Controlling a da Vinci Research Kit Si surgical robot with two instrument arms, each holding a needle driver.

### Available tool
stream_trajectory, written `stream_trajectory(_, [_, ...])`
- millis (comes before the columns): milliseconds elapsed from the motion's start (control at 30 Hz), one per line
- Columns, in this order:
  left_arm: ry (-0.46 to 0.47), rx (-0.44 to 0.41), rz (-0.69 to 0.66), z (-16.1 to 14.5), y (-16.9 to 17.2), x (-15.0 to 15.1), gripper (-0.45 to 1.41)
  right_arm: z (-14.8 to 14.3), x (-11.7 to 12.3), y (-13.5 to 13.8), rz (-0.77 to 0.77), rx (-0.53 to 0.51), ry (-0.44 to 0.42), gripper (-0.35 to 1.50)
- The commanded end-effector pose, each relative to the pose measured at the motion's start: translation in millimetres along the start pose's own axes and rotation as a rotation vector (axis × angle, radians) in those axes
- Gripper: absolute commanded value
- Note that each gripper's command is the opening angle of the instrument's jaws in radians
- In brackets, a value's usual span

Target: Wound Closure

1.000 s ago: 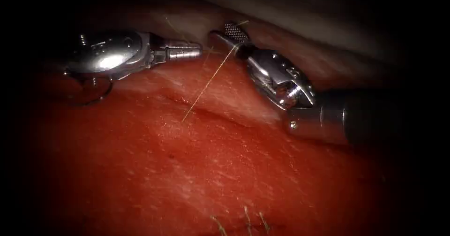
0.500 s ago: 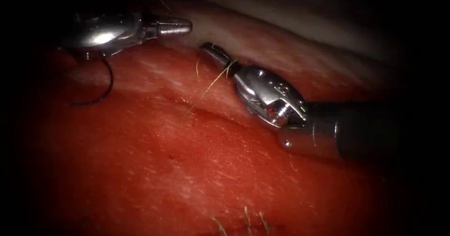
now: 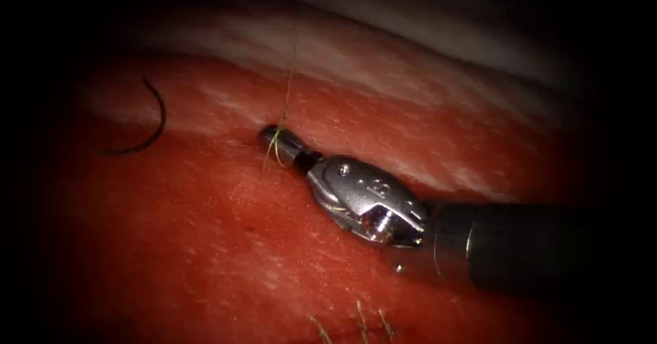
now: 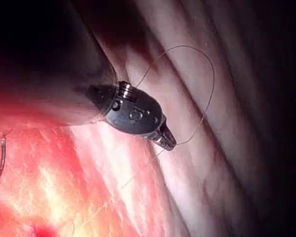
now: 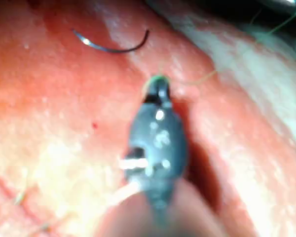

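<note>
Needle lay free on the tissue left of the cut; both end effectors, right and left, clenched thread; closure unfinished.

The needle lies on the tissue, left of the cut. The right tool sits at 3 o'clock from it, with thread running up toward 12 o'clock.

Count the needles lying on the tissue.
1. The needle lies free on the tissue, left of the right tool, whose jaws hold the thread. Others could be hidden.
</note>
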Motion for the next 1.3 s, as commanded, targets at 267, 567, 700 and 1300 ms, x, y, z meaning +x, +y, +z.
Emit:
stream_trajectory(267, [-0.034,0.036,0.002,3.3,-3.6,-0.8,-0.35,-2.0,-1.3,-3.8,-0.018,0.033,-0.019,-0.35])
stream_trajectory(567, [-0.066,0.064,0.030,5.1,-5.3,-0.7,-0.35,-2.6,-1.6,-4.8,-0.019,0.041,-0.023,-0.35])
stream_trajectory(700, [-0.067,0.072,0.033,5.5,-5.5,-0.5,-0.35,-3.1,-2.1,-6.3,-0.020,0.062,-0.025,-0.35])
stream_trajectory(1300, [-0.079,0.115,0.013,0.6,-5.2,0.3,-0.35,-7.9,-7.3,-16.5,-0.054,0.171,-0.080,-0.35])
